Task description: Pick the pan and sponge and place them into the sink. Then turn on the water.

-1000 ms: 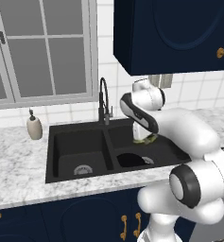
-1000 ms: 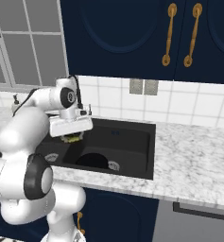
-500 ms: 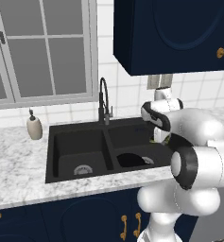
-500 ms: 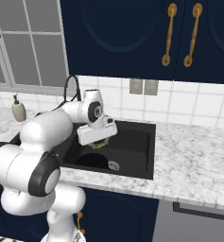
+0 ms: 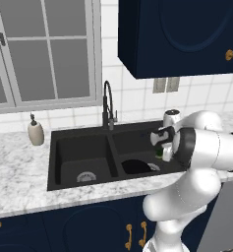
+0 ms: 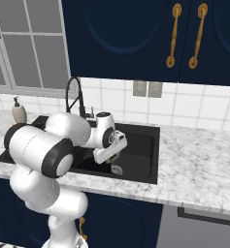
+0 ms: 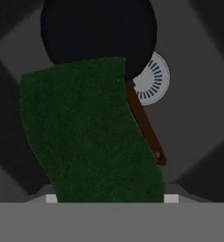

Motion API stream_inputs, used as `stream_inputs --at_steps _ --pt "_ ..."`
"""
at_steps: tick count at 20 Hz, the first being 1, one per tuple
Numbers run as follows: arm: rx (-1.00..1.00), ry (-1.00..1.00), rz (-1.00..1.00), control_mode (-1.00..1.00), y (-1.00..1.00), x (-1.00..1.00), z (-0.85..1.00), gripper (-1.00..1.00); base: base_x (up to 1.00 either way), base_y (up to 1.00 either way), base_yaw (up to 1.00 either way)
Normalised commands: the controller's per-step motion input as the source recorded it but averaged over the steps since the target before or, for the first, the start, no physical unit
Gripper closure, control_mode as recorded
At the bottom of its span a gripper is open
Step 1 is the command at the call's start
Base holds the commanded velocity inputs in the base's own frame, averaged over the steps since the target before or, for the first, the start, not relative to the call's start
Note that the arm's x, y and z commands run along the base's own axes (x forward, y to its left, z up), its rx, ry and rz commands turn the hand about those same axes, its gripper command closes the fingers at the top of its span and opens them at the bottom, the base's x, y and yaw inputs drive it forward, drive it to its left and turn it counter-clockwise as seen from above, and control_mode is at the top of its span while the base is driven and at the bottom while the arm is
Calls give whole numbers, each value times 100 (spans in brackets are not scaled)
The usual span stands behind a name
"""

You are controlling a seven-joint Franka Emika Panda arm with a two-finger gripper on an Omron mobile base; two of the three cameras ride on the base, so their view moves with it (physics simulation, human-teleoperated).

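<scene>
Down at the fingers, the gripper (image 5: 160, 151) pinches the sponge (image 7: 87, 132), jaws pressed against its two sides; in the hand view the dark green top covers the lower left and middle of the frame and lies between the fingertips. A sliver of green also peeks out beside the hand right of centre in the left base view, and under the hand in the middle of the right base view.

Beyond the sponge, at the top of the hand view, lies the pan (image 7: 98, 33), round and black, resting on the floor of the sink (image 5: 83, 150). Its brown handle (image 7: 145, 127) runs down toward the lower right, passing over the edge of the round grey drain (image 7: 153, 79). In the left base view the pan shows as a dark disc in the right basin, just below and left of the hand.

Further out, the black gooseneck faucet (image 5: 108, 106) stands behind the divider between basins. A beige soap dispenser (image 5: 35, 132) sits on the marble counter (image 5: 14, 172) at the left.
</scene>
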Motion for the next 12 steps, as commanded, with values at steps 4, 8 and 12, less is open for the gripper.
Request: stream_inputs --at_steps 4,8,12 --pt "0 -1 10 -100 0 18 -48 100 0 0 0" --pt "0 5 0 -100 -1 2 -4 100 0 0 0" --pt "0 12 0 -100 0 15 -11 100 0 0 0"
